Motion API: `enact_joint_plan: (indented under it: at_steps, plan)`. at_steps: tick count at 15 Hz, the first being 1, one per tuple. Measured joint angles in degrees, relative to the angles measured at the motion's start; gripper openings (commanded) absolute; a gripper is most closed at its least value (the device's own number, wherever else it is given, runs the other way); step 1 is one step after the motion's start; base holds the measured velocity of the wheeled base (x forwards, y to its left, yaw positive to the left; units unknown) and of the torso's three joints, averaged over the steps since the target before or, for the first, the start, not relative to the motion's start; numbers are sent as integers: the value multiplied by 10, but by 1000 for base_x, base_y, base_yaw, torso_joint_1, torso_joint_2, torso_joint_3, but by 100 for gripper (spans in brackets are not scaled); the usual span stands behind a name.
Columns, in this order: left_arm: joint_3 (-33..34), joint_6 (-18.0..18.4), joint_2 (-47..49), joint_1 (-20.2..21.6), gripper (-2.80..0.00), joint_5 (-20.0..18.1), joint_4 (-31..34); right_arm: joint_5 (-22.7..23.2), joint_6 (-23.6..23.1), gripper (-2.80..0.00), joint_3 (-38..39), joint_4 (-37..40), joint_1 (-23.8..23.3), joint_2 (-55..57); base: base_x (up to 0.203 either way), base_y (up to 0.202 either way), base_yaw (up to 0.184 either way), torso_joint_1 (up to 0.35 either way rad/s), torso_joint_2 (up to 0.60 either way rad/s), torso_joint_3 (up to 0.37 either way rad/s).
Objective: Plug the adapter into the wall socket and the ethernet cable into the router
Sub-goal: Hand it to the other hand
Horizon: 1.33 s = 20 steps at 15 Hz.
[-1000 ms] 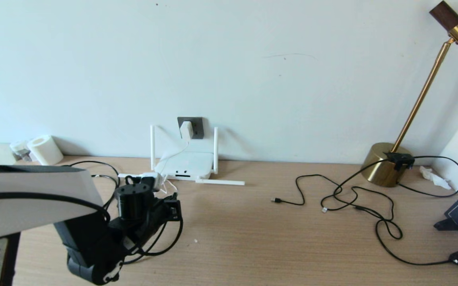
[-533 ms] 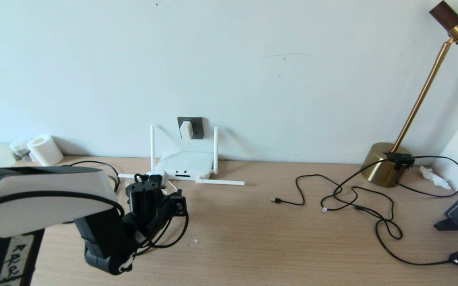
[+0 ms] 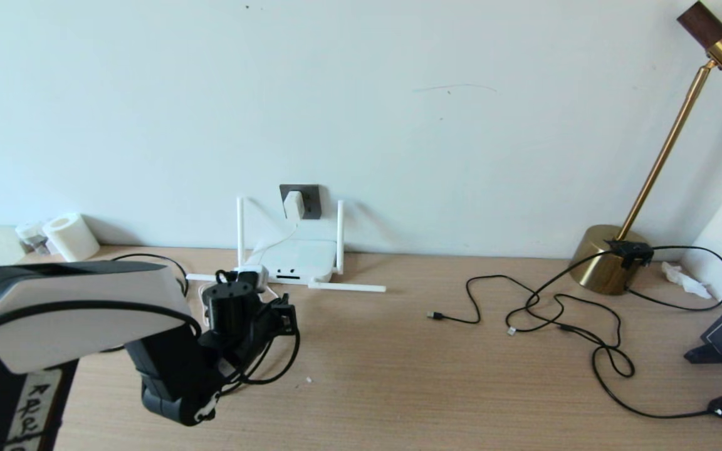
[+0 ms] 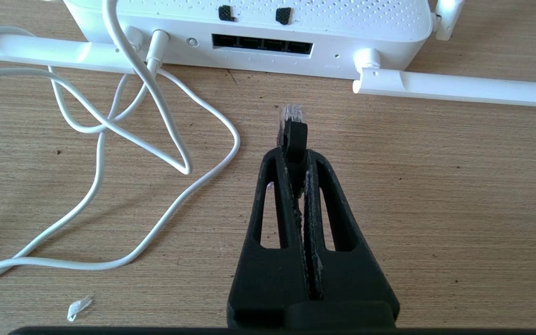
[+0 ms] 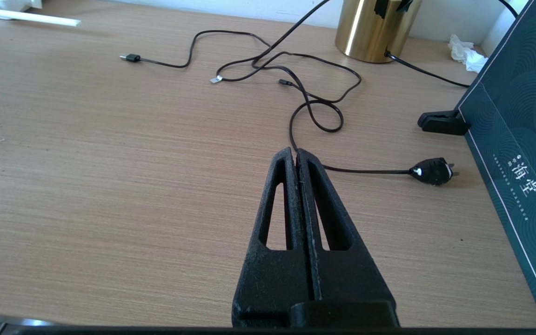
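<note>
**Ethernet plug lined up short of the router's ports**

On the left of the desk (image 3: 398, 376), the left gripper (image 4: 296, 153) pinches the ethernet cable (image 4: 292, 132) just behind its clear plug tip, jaws pressed onto the black boot, with the plug pointing at the router (image 3: 292, 257). In the left wrist view the tip hangs just above the wood, near the row of dark ports (image 4: 262, 45) on the router's edge but not touching it. The white cord (image 4: 170, 139) loops on the desk beside the plug's path.

Further along, against the wall, the adapter (image 3: 294, 205) already sits in the wall socket (image 3: 309, 199), so that half of the task looks done; inserting the cable is the step in hand.

The next move likely calls for a straight push forward, with the tip raised to port height and squared to one opening.

On the right, the right gripper (image 5: 296, 156) hovers over bare desk with its jaws pressed together and empty, near a thin black cable (image 5: 314, 107) and the brass lamp base (image 3: 605, 260).
</note>
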Motion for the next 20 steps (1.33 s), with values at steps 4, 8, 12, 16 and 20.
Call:
enact_joint_plan:
  at_steps: [4, 8, 12, 16, 20]
  plan:
    - [-1, -2, -6, 2, -280, -13, -1, 0, 0, -280, 0, 0, 0, 0, 0, 0, 0, 0, 0, 0]
    - [5, -6, -11, 18, -280, -62, -6, 0, 0, -280, 0, 0, 0, 0, 0, 0, 0, 0, 0, 0]
    - [7, -8, -7, 26, -280, -67, -24, 0, 0, -280, 0, 0, 0, 0, 0, 0, 0, 0, 0, 0]
    - [20, -6, -10, 25, -280, -67, -25, 0, 0, -280, 0, 0, 0, 0, 0, 0, 0, 0, 0, 0]
    - [91, 48, -68, 7, -280, -100, -4, 0, 0, -280, 0, 0, 0, 0, 0, 0, 0, 0, 0, 0]
